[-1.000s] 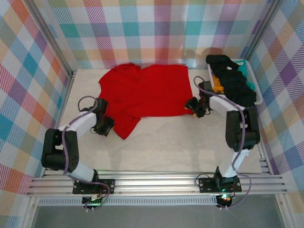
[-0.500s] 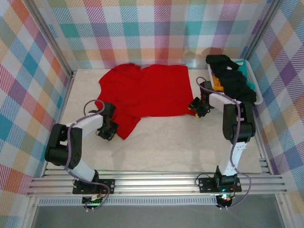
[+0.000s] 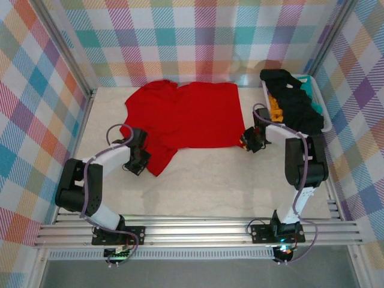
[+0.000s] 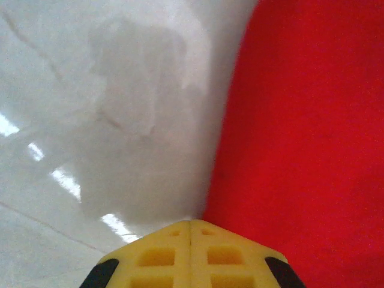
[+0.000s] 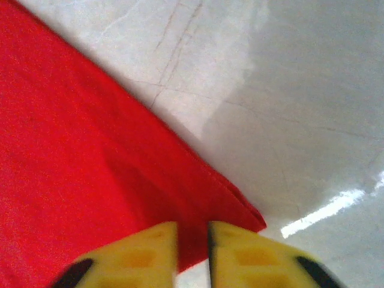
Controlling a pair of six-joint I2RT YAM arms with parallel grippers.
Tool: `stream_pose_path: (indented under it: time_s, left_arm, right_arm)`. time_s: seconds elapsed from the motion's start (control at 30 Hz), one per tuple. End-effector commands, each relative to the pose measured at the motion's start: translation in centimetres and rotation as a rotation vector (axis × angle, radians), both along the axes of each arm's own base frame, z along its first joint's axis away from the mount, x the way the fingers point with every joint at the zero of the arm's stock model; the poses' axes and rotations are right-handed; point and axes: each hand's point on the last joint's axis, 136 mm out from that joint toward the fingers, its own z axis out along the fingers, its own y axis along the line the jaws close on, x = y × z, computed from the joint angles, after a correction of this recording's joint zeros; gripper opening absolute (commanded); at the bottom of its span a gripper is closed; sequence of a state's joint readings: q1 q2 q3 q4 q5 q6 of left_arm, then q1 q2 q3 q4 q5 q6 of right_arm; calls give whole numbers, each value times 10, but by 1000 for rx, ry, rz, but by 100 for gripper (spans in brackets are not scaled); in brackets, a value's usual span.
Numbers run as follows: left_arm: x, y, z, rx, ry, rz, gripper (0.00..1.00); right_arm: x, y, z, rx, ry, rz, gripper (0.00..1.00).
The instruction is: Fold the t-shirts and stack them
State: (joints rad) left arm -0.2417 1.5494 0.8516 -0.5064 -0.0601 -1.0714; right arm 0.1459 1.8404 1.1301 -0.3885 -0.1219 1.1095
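The red t-shirt (image 3: 192, 114) lies spread on the white table (image 3: 210, 180), its lower left part hanging down in a flap. My left gripper (image 3: 139, 163) sits at that flap's left edge. In the left wrist view its yellow jaws (image 4: 191, 223) are pressed together on the cloth's edge (image 4: 312, 120). My right gripper (image 3: 247, 142) is at the shirt's near right corner. The right wrist view has its jaws (image 5: 192, 231) a narrow gap apart, with red cloth (image 5: 72, 150) between them. Black (image 3: 297, 102), teal and orange-yellow (image 3: 275, 107) t-shirts fill the basket.
The white basket (image 3: 327, 122) stands against the right wall, just behind my right arm. Plaid walls close in the table on the left, back and right. Bare marble (image 5: 300, 90) stretches between the shirt and the arm bases.
The left jaws have closed fully and slid slightly right to the shirt's edge. The right jaws have narrowed from wide apart onto the shirt's corner.
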Motion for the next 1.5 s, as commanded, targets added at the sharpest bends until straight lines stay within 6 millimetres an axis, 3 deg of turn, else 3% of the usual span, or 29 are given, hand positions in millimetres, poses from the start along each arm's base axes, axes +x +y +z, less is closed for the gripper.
stream_pose_path:
  time_s: [0.0, 0.2, 0.23, 0.3, 0.4, 0.5, 0.57, 0.6, 0.7, 0.8, 0.87, 1.03, 1.2, 1.3, 1.47]
  left_arm:
    - [12, 10, 26, 52, -100, -24, 0]
    - [-5, 30, 46, 135, -81, -48, 0]
    - [-8, 34, 46, 142, -74, -42, 5]
    - [-11, 47, 48, 147, -78, -21, 29]
    - [-7, 65, 51, 130, -72, 11, 45]
    - [1, 81, 56, 122, -75, 36, 46]
    - [14, 75, 52, 46, -110, 25, 46]
    - [22, 69, 48, 3, -116, 9, 47]
    - [40, 58, 42, -55, -119, -12, 47]
    - [56, 52, 34, -83, -141, -29, 49]
    - [57, 48, 23, -96, -77, -40, 48]
    - [55, 29, 5, -107, -30, -56, 43]
    - [62, 17, -9, -120, -23, -52, 18]
    - [67, 17, -10, -114, -34, -51, 1]
    - [67, 29, 2, -48, -67, -51, 0]
  right_arm:
    - [5, -1, 3, 0, -18, -53, 0]
    - [-16, -18, 39, -142, -97, 1, 0]
    - [-22, -23, 43, -168, -104, 6, 0]
    - [-39, -37, 49, -238, -99, 13, 0]
    - [-64, -55, 56, -330, -90, 34, 0]
    - [-83, -60, 48, -341, -69, 61, 0]
    - [-76, -44, 43, -276, -86, 123, 0]
    - [-70, -34, 42, -244, -85, 147, 5]
    - [-47, -9, 48, -175, -131, 187, 36]
    - [-26, 6, 50, -133, -126, 196, 50]
    - [-18, 9, 44, -123, -98, 184, 55]
    - [-7, 19, 23, -43, -43, 100, 55]
    - [0, 16, 11, -57, 16, 29, 48]
    - [0, 12, 5, -65, 29, -13, 45]
    - [-6, 11, -10, -58, 89, -84, 35]
